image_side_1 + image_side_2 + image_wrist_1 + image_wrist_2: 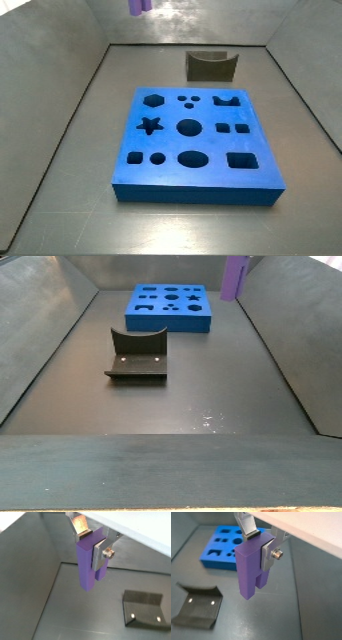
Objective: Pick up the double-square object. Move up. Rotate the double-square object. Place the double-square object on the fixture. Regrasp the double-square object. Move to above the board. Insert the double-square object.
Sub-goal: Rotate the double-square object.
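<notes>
In both wrist views the gripper (92, 543) is clamping the small flat purple double-square object (89, 564) between its silver fingers (100, 553), jaws narrow on the piece's upper end; its long axis is hanging straight down from them, prongs pointing floorward. The dark notched fixture (198, 606) is lying low and well apart. In a side view the piece (139, 7) is hovering high beyond the bright-blue slab board (194, 140)

Tool (262, 543): bare silver metal plates, holding matt purple plastic double-square object (252, 569). Board (194, 142): matt blue plastic. Fixture (136, 355): dark, dull sheen. Floor (201, 406): smooth grey, faintly reflective.
</notes>
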### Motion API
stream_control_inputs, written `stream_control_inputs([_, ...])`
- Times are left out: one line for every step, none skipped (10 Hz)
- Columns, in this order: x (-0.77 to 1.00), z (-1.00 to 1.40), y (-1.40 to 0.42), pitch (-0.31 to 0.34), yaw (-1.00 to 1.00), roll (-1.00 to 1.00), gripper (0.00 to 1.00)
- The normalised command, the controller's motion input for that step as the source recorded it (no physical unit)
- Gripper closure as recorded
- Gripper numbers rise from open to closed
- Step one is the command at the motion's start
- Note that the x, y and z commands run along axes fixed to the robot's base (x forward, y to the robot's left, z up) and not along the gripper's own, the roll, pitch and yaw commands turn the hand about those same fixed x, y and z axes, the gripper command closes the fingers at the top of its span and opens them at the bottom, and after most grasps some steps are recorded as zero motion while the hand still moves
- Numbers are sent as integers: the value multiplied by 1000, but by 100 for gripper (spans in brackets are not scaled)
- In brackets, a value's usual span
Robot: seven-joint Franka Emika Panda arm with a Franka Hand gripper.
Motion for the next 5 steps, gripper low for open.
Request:
stream_control_inputs([-19, -1, 27, -3, -1000, 10, 100])
stream_control_inputs([-19, 0, 26, -4, -1000, 11, 100])
stream_control_inputs([-18, 0, 26, -4, -1000, 11, 100])
stream_control_inputs([-18, 1, 25, -6, -1000, 14, 100])
stream_control_inputs([-18, 1, 25, -7, -1000, 17, 100])
